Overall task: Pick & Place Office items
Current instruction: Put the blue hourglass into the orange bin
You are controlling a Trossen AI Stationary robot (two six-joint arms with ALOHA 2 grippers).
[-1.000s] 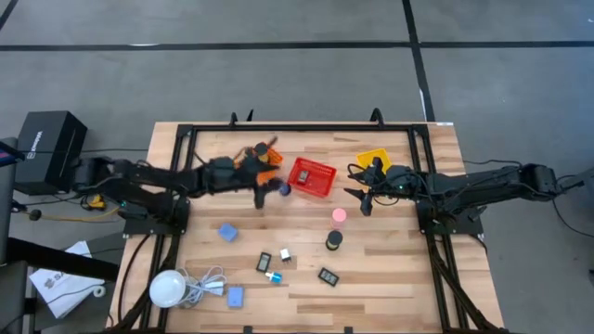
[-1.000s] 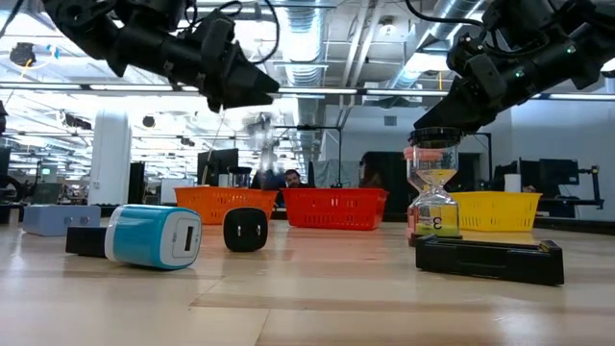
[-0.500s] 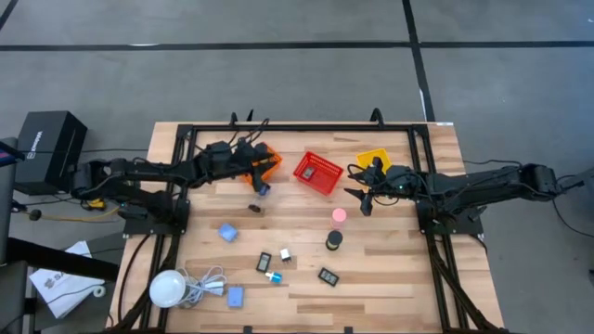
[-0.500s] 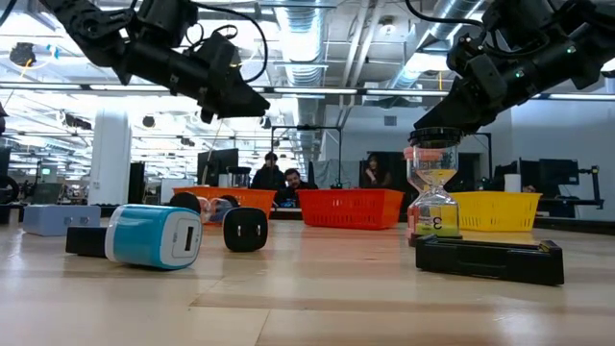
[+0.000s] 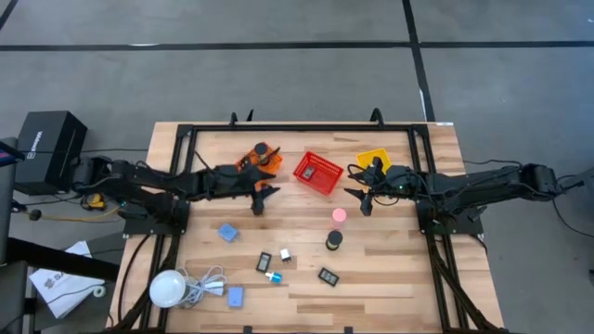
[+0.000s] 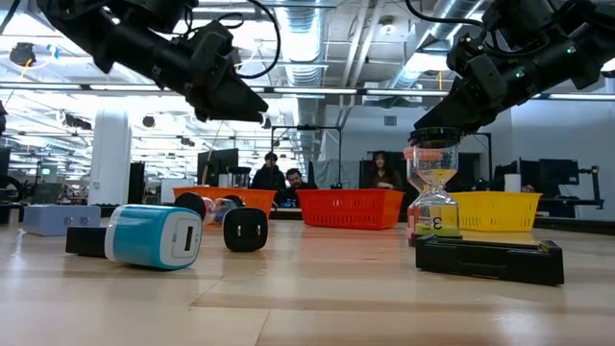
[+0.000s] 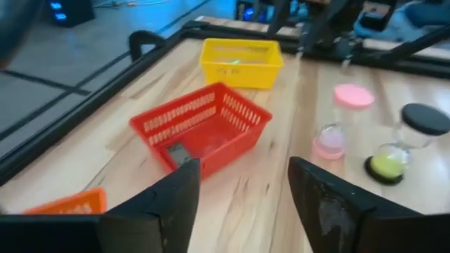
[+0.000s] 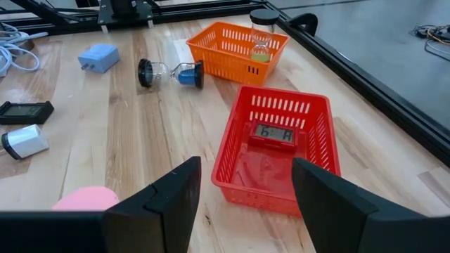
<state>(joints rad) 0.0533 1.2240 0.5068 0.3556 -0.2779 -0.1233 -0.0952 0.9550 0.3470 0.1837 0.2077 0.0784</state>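
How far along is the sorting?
Done: an hourglass stands in the orange basket, and a small display lies in the red basket. In hand: nothing; left gripper and right gripper are open. Left: blue hourglass, pink hourglass, others.

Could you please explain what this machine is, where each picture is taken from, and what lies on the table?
Two dark robot arms work at a wooden table. One picture looks straight down, one looks level across the tabletop, and one comes from each arm's wrist. The left gripper hovers open and empty near the orange basket. The right gripper waits open beside the yellow basket. The red basket holds a small digital clock. Sand timers, such as the pink one, chargers and a white lamp lie scattered about.
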